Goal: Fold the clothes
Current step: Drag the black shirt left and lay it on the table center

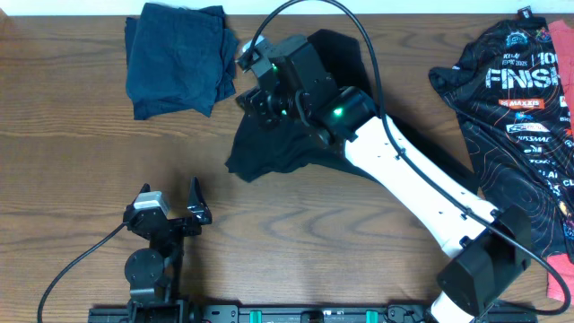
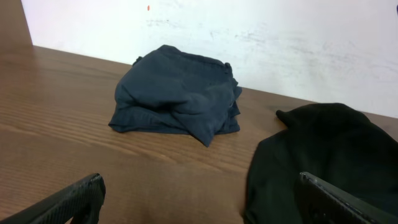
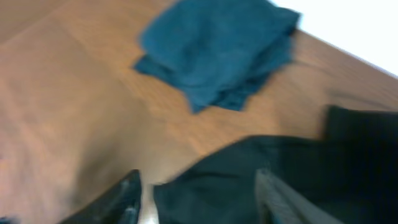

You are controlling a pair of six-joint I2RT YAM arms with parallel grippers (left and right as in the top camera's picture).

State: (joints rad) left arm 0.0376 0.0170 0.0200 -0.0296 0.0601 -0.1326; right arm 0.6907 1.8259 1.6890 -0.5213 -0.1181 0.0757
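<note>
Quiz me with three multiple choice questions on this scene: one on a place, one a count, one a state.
1. In the overhead view, the folded navy shirt lies: A top left; B bottom right; C centre.
2. Garments on the table: A one; B three; C five.
3. The left gripper is: A shut on cloth; B open, empty; C out of view.
Answers: 1 A, it sits by the top-left edge. 2 B, navy shirt, black shirt, printed jersey. 3 B, jaws spread, nothing between.

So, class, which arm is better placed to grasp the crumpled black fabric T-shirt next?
Right, probably. The right gripper hangs open directly over the crumpled black fabric T-shirt; the left gripper sits open, well apart from it.
</note>
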